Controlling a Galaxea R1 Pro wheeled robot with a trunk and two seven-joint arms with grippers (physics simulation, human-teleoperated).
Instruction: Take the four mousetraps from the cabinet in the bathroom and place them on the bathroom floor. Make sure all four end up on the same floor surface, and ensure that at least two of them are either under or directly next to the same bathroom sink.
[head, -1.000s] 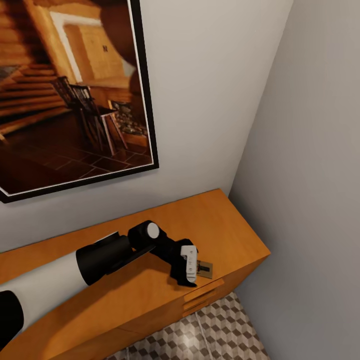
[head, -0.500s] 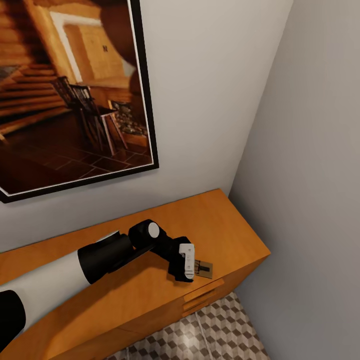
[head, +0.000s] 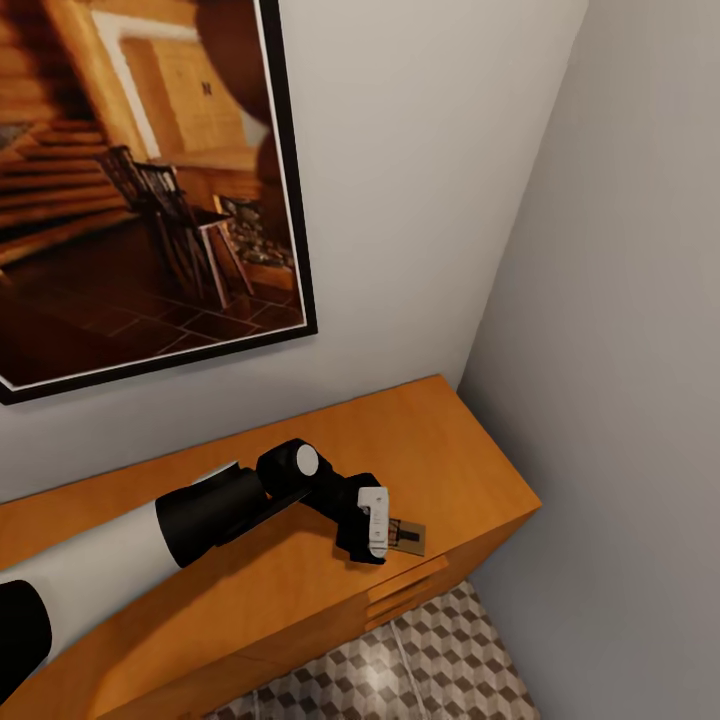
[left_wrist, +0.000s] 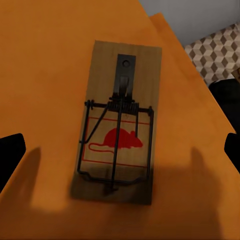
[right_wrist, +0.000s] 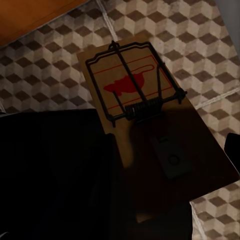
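The left pincer (head: 385, 528) hangs wide over a mousetrap (head: 408, 537) lying flat near the cabinet (head: 450, 450) top's front edge, at about five o'clock in the head view. To grasp well, I judge, centre the fingers (left_wrist: 11, 155) across the board's narrow sides, clear of the wire. In the right wrist view the right pincer, finger (right_wrist: 107, 165) against the board, holds another mousetrap (right_wrist: 145, 130) above the cube-tiled floor (right_wrist: 45, 70). A framed picture (head: 140, 190) hangs at ten o'clock on the grey wall.

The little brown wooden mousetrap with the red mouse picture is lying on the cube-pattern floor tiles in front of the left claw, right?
Not on the tiles. The left wrist view shows the little brown wooden mousetrap lying on the orange-brown wooden cabinet top, in front of the left claw.
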